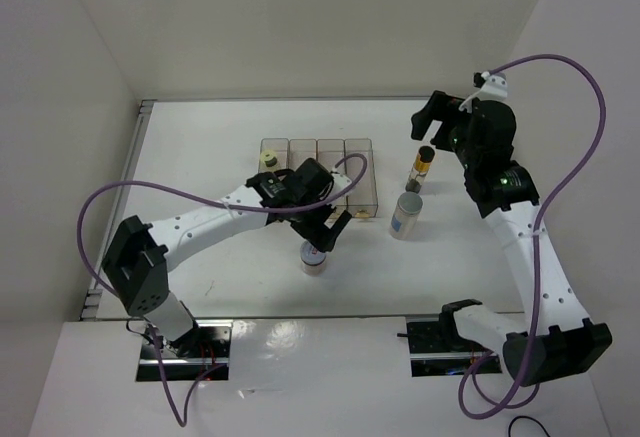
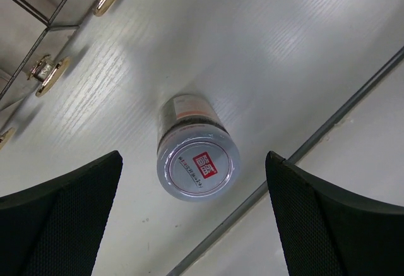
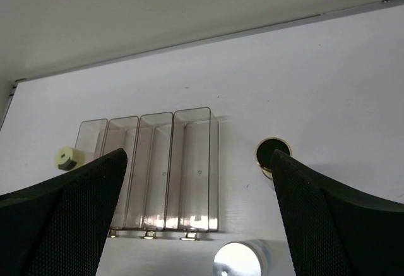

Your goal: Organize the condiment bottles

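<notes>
Black padded fingers (image 2: 63, 219) of the left tool (image 2: 194, 161) fill the lower corners of its wrist view. They are spread well apart and grip nothing. Directly under the gap stands the red-and-white-lidded jar (image 2: 197, 167), upright on the counter (image 2: 284, 36), touching neither finger. I judge the tool is centred over the lid so that a straight drop would put one finger on each side of the jar. The clear rack (image 1: 345, 143) lies just beyond this tool, close enough for a short carry. The right tool (image 3: 199, 155) is also spread and empty. It hangs over the far right of the counter, looking down at the slim amber bottle (image 3: 273, 152), whose black cap shows beside its right finger. The grey-capped cylinder (image 3: 240, 258) stands on the near side of that bottle, below the tool. Both are upright and apart from the rack, so they read as not yet sorted. A yellow-lidded jar (image 3: 68, 158) sits at the rack's far end from the right tool. I cannot tell whether it is in the end compartment or beside it.
</notes>
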Robot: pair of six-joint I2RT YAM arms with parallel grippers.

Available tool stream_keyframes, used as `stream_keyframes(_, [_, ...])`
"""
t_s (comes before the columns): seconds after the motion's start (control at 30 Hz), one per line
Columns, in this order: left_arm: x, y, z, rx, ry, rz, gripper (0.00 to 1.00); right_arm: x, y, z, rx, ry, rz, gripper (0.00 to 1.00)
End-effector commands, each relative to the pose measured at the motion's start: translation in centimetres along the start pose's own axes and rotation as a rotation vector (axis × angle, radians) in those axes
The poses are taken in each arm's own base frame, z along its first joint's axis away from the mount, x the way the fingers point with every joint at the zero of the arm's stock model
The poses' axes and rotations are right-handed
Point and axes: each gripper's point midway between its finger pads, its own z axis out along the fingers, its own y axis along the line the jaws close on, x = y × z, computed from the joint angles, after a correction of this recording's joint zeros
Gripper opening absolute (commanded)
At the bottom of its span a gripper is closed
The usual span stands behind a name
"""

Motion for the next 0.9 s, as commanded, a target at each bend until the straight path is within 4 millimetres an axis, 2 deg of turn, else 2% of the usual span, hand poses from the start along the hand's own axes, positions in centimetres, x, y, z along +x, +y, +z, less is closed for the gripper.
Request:
stream_keyframes(0.0, [0.8, 0.8, 0.8, -0.084, 0.026, 0.03, 1.0, -0.4, -1.5, -1.3, 0.049, -0.037, -0.007, 0.99])
stream_keyframes(0.03, [0.8, 0.8, 0.8, -0.085, 0.026, 0.03, 1.0, -0.8, -1.7, -1.5, 0.056, -0.05, 0.009, 0.99])
stream_keyframes(0.1, [1.4, 0.7, 1.3, -0.098, 0.053, 0.039, 1.0, 0.0, -2.0, -1.9, 0.061, -0.037, 0.008, 0.99])
stream_keyframes(0.3, [2.6, -0.2, 2.6, -0.108, 0.104, 0.055, 1.0, 0.1, -2.8, -2.5, 0.082, -0.044, 0.022, 0.99])
stream_keyframes(0.47, [3.8, -0.6, 3.4, -0.116, 0.139, 0.055, 1.0, 0.8, -3.4, -2.3, 0.097, -0.028, 0.023, 0.99])
stream_keyframes(0.63, [4.8, 0.6, 4.5, -0.179, 0.185, 0.037, 1.0, 0.6, -3.4, -2.6, 0.094, -0.037, 0.023, 0.99])
stream_keyframes(0.87, [5.4, 1.0, 4.6, -0.21, 0.206, 0.011, 0.95, 0.9, -3.8, -2.5, 0.105, -0.031, 0.025, 0.99])
